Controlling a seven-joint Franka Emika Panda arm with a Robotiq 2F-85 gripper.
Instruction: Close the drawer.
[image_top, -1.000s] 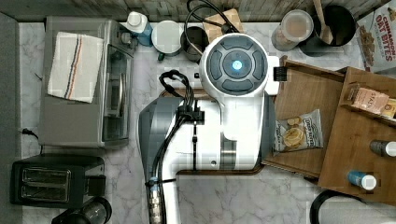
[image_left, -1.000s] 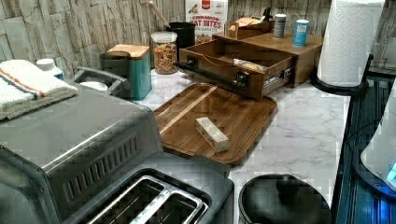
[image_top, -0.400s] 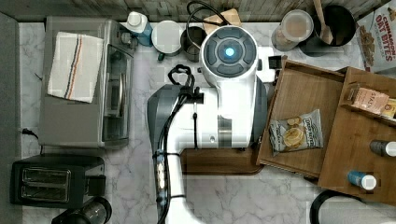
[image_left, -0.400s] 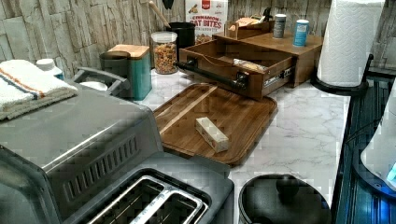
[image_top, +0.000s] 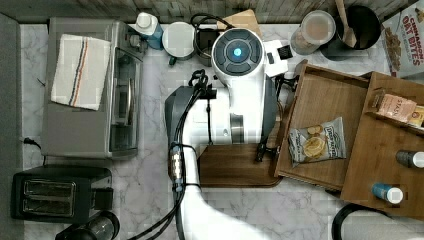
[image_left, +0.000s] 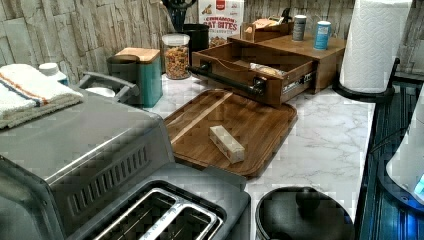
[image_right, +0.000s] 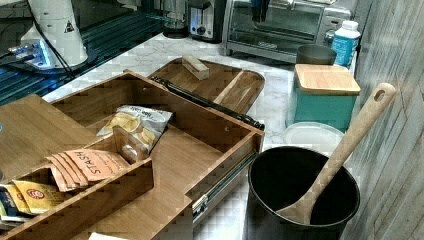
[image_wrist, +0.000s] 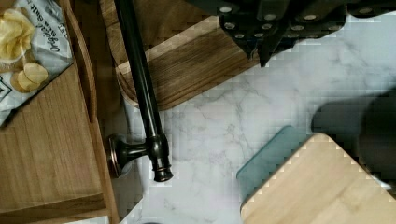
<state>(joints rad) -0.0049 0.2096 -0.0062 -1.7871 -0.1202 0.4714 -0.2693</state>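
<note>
Marble counter (image_top: 150, 165) held one open drawer (image_top: 320, 105); arm had shifted toward backsplash; gripper (image_wrist: 261, 35) jaw state unclear.

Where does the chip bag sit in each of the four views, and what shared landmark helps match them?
Top view: chip bag lies inside the open drawer, toward the top view's right.
Left view: a pale strip behind the drawer front is probably it.
Right view: left of centre, on the drawer floor.
Wrist view: at a corner of the picture.
Landmark: the drawer's dark bar handle.
</note>
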